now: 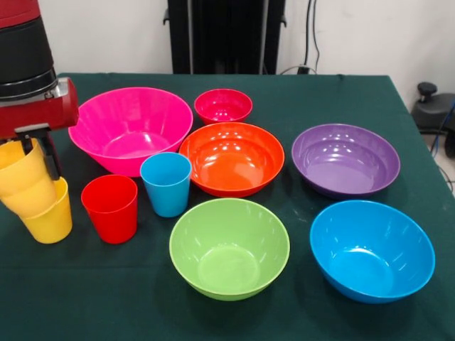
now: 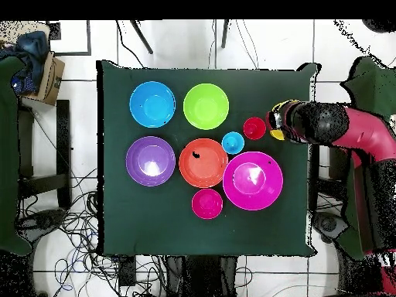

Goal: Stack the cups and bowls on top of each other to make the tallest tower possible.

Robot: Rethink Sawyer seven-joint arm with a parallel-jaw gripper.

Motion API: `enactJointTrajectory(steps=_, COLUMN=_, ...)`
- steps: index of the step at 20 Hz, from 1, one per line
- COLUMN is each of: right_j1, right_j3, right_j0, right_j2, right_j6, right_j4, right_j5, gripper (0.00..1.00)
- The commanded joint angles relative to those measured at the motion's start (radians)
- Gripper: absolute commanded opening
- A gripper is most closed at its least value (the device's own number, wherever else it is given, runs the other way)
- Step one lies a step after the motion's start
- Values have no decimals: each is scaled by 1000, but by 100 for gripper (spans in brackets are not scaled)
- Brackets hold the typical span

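My gripper (image 1: 41, 158) hangs at the table's left side, shut on the rim of a tilted yellow cup (image 1: 20, 170). That cup is held above another yellow cup (image 1: 51, 217) resting on the cloth. One black finger (image 1: 51, 162) runs down the cup's outside; the other is hidden. Beside them stand a red cup (image 1: 110, 207) and a light blue cup (image 1: 166, 183). The bowls sit apart and upright: hot pink (image 1: 131, 128), small pink-red (image 1: 222, 105), orange (image 1: 231, 158), purple (image 1: 345, 158), lime green (image 1: 229, 245), blue (image 1: 371, 249). Overhead, the gripper (image 2: 277, 124) sits over the yellow cups (image 2: 278, 134).
The green-clothed table (image 1: 106, 298) ends close to the left of the yellow cups. Overhead, the red arm (image 2: 363, 135) reaches in from the right, and cables and a cardboard box (image 2: 48, 77) lie on the floor around the table (image 2: 155, 232).
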Motion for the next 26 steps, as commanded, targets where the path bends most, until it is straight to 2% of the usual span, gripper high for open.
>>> enactJointTrajectory(steps=1, right_j1=-24, right_j3=102, right_j0=-2, right_j2=-8, right_j6=-201, right_j4=-15, right_j5=117, gripper=0)
enactJointTrajectory(steps=15, right_j1=-82, right_j3=211, right_j0=-33, right_j2=-6, right_j6=-207, right_j4=-38, right_j5=93, gripper=0)
enactJointTrajectory(steps=26, right_j1=-45, right_j3=175, right_j0=-32, right_j2=-11, right_j6=-213, right_j4=-63, right_j5=81, gripper=0)
